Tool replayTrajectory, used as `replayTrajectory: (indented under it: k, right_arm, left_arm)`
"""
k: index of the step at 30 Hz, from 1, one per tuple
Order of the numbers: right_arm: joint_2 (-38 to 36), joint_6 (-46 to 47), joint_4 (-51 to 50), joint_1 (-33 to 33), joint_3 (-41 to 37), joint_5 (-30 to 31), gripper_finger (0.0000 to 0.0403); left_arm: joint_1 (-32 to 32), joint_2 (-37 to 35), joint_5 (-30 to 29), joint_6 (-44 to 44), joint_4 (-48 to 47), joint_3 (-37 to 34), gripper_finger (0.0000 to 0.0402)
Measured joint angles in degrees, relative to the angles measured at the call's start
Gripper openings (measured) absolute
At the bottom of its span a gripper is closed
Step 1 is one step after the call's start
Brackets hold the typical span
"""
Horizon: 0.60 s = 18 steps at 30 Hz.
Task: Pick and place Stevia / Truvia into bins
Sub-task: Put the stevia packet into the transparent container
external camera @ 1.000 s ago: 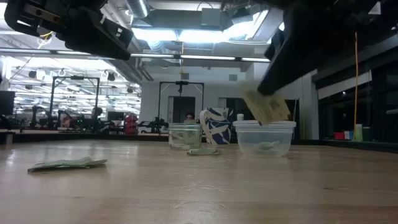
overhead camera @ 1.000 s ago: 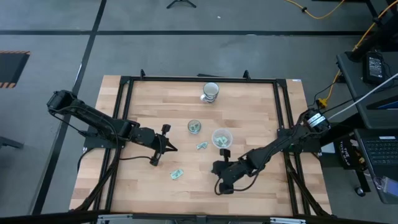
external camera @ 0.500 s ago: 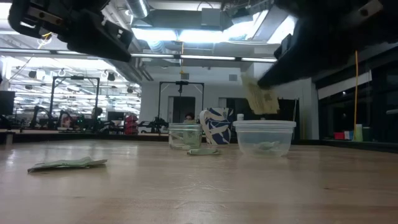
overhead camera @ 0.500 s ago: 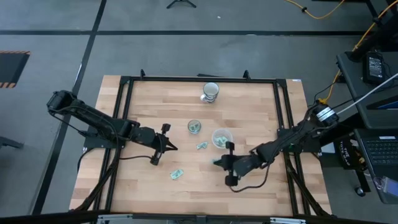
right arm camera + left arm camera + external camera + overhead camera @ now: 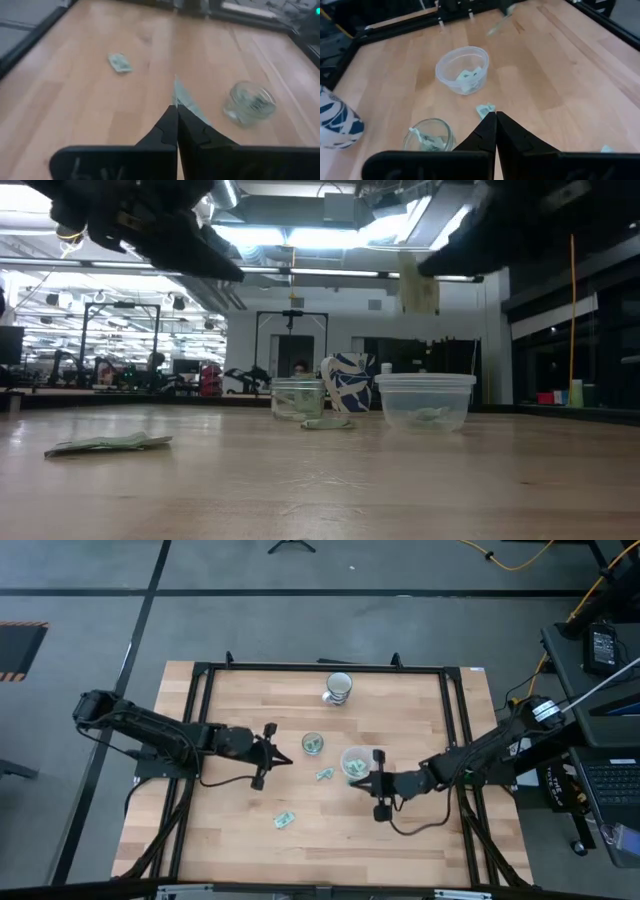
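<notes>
My right gripper (image 5: 368,780) (image 5: 176,114) is shut on one light green Stevia packet (image 5: 418,281) and hovers at the near-right rim of the wide white plastic cup (image 5: 355,761) (image 5: 425,401), which holds packets. The narrow glass cup (image 5: 313,744) (image 5: 247,103) also holds packets. My left gripper (image 5: 288,758) (image 5: 496,119) is shut and empty, left of both cups, above the table. One loose packet (image 5: 324,775) (image 5: 485,109) lies flat between the cups and me. Another packet (image 5: 285,820) (image 5: 108,444) lies nearer the near edge. My right gripper pinches the packet by one end (image 5: 178,102) between its two fingers, coming roughly level from the table's right. The packet is lifted clear; its free end (image 5: 420,305) hangs down above the plastic cup's rim.
A whitish cup with dark bands (image 5: 338,687) (image 5: 348,383) stands near the far edge, behind the two bins. A black frame rail (image 5: 320,667) runs round the tabletop. Bare wood lies along the near edge and on the right side.
My right gripper has risen and moved toward the far edge, carrying the packet from low over the near table up to the plastic cup's rim; the packet has swung from tilted to hanging upright. My left gripper has moved a little right and toward the far edge, still shut.
</notes>
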Motion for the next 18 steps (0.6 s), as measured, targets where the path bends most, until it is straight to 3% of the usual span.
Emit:
replayTrajectory:
  k: [5, 11, 18]
  right_arm:
    - [-1.23, 4.96, -5.14, -3.15, -1.39, 0.18, 0.0000]
    - [-1.36, 5.12, -14.09, -6.77, 2.06, -0.54, 0.0000]
    - [-1.36, 6.57, -21.20, -11.92, 4.63, -6.58, 0.0000]
  left_arm:
    - [4.33, 0.04, 5.16, 2.35, 0.16, 0.00, 0.0002]
    - [8.01, 0.04, 5.14, 2.48, 0.32, 0.00, 0.0002]
    - [10.51, 0.04, 5.13, 2.84, 0.30, 0.00, 0.0005]
